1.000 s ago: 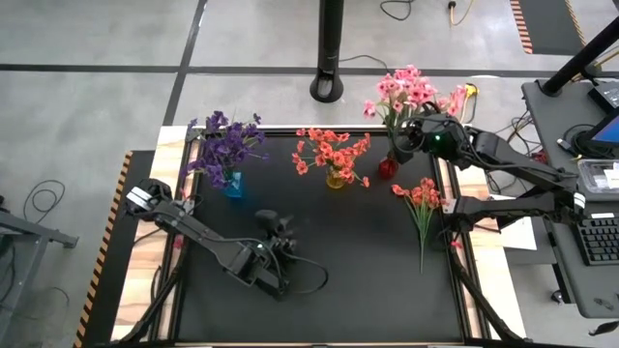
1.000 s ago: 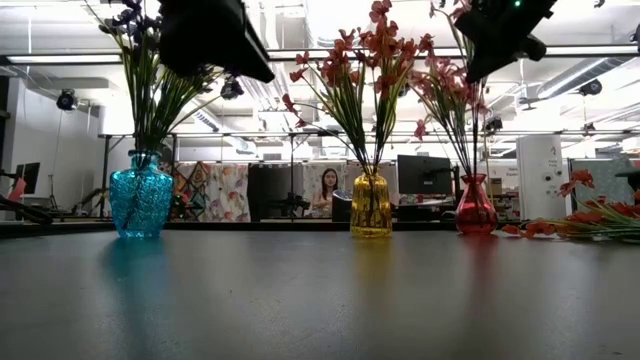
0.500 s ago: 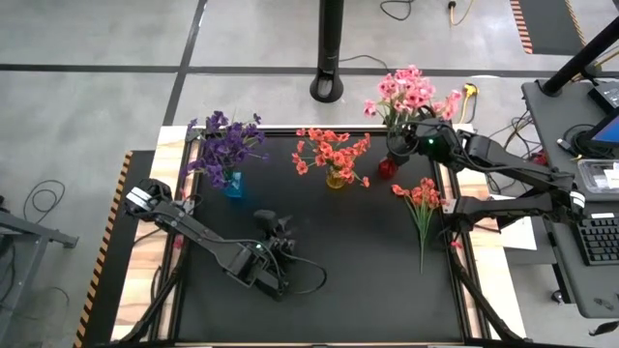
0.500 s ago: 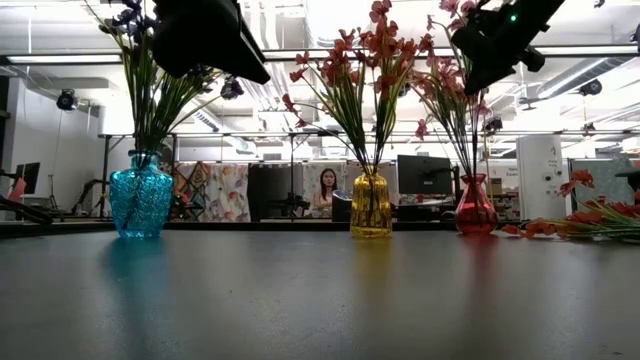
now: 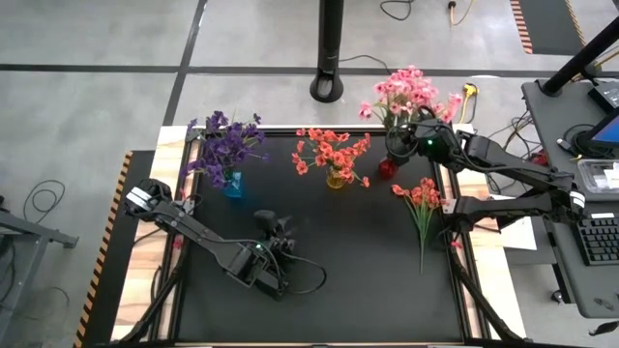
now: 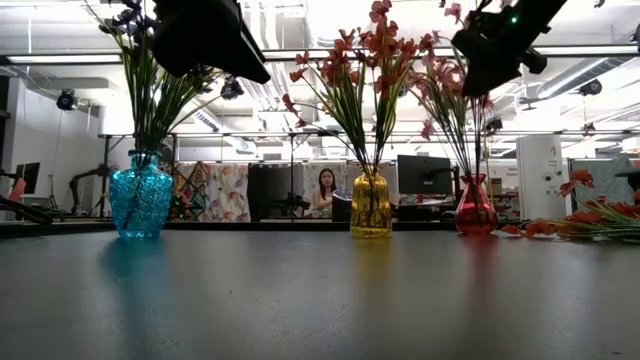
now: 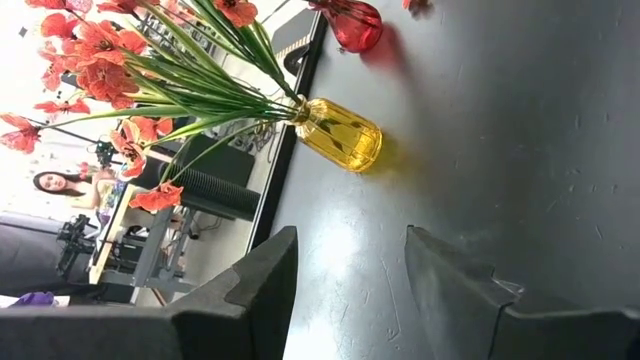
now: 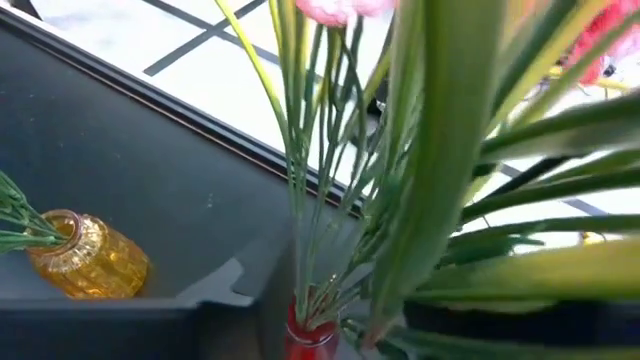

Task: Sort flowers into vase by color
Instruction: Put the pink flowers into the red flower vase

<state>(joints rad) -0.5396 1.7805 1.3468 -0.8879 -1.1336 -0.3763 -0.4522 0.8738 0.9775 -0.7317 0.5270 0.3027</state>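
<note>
Three vases stand along the table's far edge. The blue vase (image 5: 233, 186) holds purple flowers (image 5: 225, 140). The yellow vase (image 5: 336, 178) holds orange-red flowers (image 5: 332, 150). The red vase (image 5: 387, 168) holds pink flowers (image 5: 410, 89). One more orange-red spray (image 5: 423, 205) lies flat near the table's right edge. My right gripper (image 5: 411, 138) hovers above the red vase (image 8: 308, 335), open, with the pink flowers' green stems (image 8: 330, 230) between its fingers; one finger (image 8: 225, 282) shows, and leaves hide the other. My left gripper (image 5: 276, 224) waits open over the table's middle. My right gripper stands about the pink flowers' stems (image 8: 300, 200) a good way above the red vase's neck, coming level from the table's right. Leaves close to the camera cover one finger, and I cannot tell whether either finger touches the stems.
The black table top (image 5: 358, 261) is bare in its middle and near half. A black post base (image 5: 329, 87) stands on the floor beyond the far edge. A desk with a keyboard (image 5: 600, 237) is to the right. A person (image 6: 327, 187) sits far back in the room.
My right gripper has shifted a little toward the table's left and down among the pink stems over the red vase. The pink blossoms have swayed slightly with it. The left arm and the other flowers have kept still.
</note>
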